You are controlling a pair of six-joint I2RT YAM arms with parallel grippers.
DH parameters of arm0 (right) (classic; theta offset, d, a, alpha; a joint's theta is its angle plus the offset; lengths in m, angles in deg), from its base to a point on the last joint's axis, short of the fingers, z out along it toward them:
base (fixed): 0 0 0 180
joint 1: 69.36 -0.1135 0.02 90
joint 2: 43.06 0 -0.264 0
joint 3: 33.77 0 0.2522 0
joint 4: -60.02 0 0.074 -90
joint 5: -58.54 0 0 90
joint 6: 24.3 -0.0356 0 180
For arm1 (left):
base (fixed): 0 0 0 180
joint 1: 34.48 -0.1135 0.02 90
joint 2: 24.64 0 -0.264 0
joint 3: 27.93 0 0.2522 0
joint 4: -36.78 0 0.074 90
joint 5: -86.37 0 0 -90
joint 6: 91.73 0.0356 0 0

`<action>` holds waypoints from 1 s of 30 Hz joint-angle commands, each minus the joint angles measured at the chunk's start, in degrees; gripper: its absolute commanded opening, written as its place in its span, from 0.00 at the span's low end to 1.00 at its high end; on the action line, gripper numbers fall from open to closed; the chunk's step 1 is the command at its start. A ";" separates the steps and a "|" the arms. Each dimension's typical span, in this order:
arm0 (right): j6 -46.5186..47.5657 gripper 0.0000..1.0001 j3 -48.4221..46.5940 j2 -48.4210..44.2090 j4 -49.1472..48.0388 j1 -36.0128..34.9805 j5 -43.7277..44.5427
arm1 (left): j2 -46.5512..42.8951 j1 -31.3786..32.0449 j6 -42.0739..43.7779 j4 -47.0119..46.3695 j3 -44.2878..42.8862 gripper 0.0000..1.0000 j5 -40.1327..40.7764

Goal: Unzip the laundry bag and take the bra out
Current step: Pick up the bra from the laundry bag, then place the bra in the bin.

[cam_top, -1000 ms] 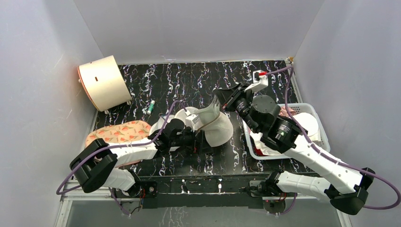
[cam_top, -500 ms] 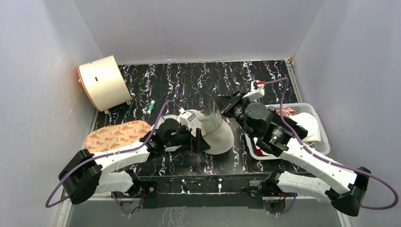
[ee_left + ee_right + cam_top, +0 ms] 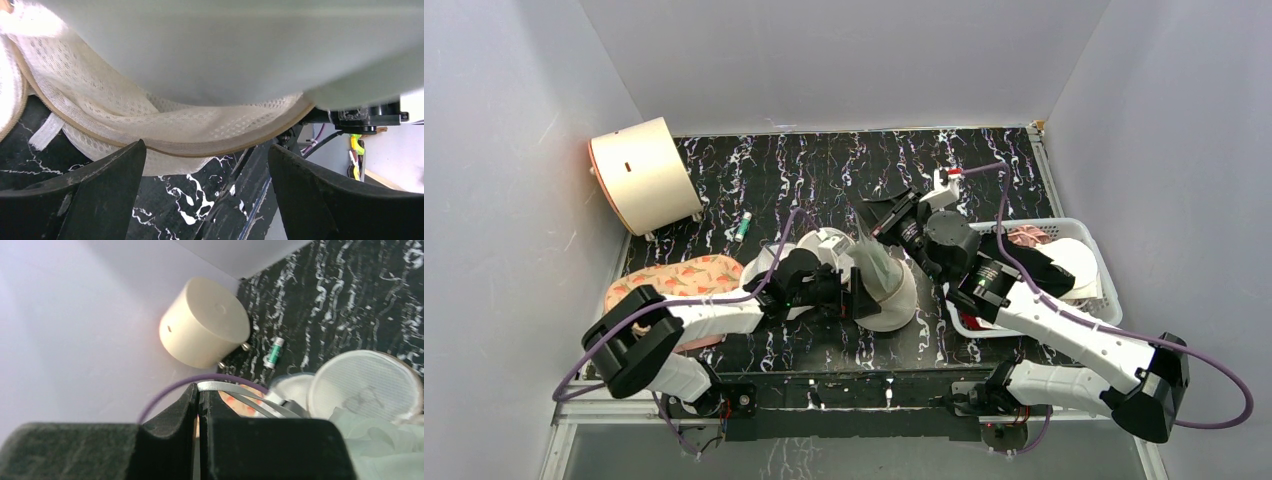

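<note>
Right end effector (image 3: 879, 214) is pinched shut on a thin grey strap (the bra's, by the look of it). The bra (image 3: 873, 262) stretches from it down-frame into the laundry bag (image 3: 894, 300), mid-frame on the bench (image 3: 824, 165). Left end effector (image 3: 206, 150), jaws wide and empty, straddles the bag's mesh rim, so it's the nearer arm to pin it.

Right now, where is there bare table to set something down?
Bare: the far strip of table, from the cream cylinder to the back right corner. Crowded: the middle, with the laundry bag, both arms, and the basket beside them.
</note>
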 commanded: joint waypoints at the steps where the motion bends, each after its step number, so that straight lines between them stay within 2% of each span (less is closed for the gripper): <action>1: -1.20 0.00 -5.90 -0.30 -9.56 0.13 -0.93 | 2.50 0.66 -1.15 -7.13 -0.06 0.90 -0.23; 6: 0.84 0.00 -9.10 -0.97 -11.07 0.13 0.04 | 2.83 0.69 2.09 -1.96 -0.91 0.89 1.44; 10: 4.03 0.00 -10.76 -2.97 -8.56 0.13 2.69 | -1.68 0.73 4.34 4.01 -1.28 0.90 3.61; 14: 7.56 0.00 -11.49 -7.03 -5.11 0.18 6.47 | -8.03 0.68 7.03 11.04 -3.50 0.98 4.88; 18: 14.51 0.00 -14.93 -10.35 -2.38 0.13 9.23 | -12.28 0.68 9.87 17.84 -6.66 0.98 5.91; 24: 24.03 0.00 -21.48 -14.92 9.80 0.19 15.05 | -17.89 0.62 13.33 27.94 -12.06 0.98 10.37; 30: 30.46 0.00 -25.17 -22.50 27.11 0.13 28.91 | -20.36 0.60 17.88 35.30 -21.14 0.99 14.89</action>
